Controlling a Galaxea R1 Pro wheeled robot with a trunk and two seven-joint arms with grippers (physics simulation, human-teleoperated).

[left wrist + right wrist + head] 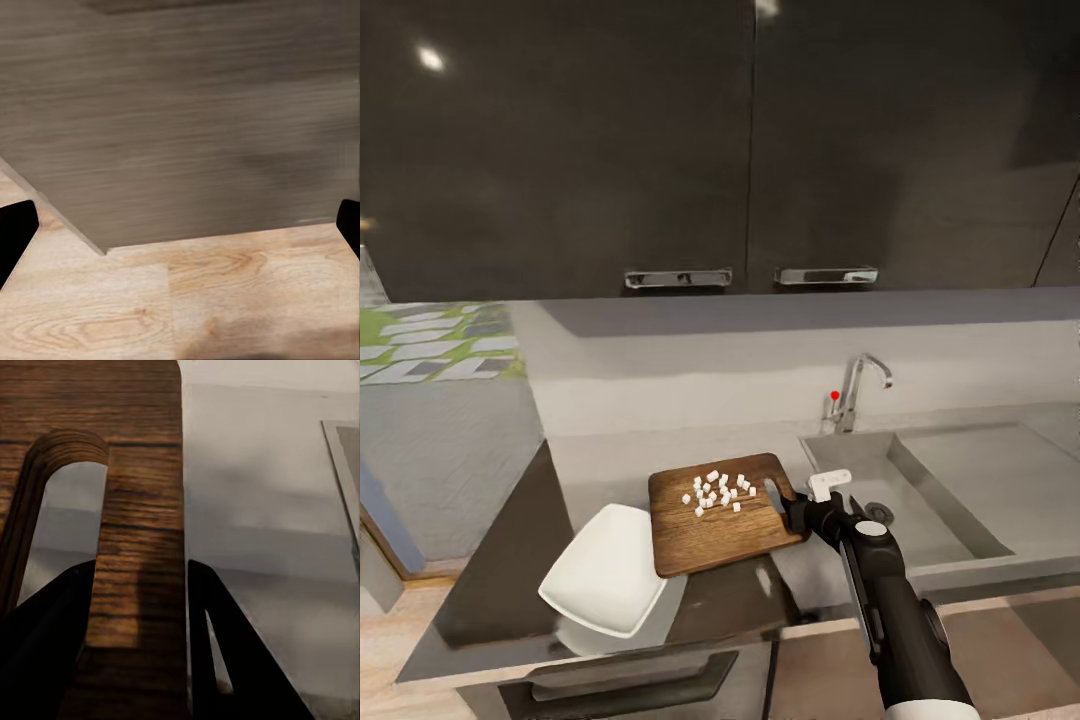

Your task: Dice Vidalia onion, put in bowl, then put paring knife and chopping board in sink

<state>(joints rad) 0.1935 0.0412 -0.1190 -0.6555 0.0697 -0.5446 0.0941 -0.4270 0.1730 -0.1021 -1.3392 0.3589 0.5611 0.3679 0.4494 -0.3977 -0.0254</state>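
Our right gripper (792,503) fingers clamp the chopping board (705,530) by its handle strip, above the bench beside the bowl (605,580). Tilting carelessly could scatter the diced onion (714,491). Left fingers spread, empty.

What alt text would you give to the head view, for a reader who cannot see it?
The right gripper grips the handle end of the chopping board, which carries white diced onion and is held above the grey countertop. The white bowl sits beside the board, the steel sink on its other side.
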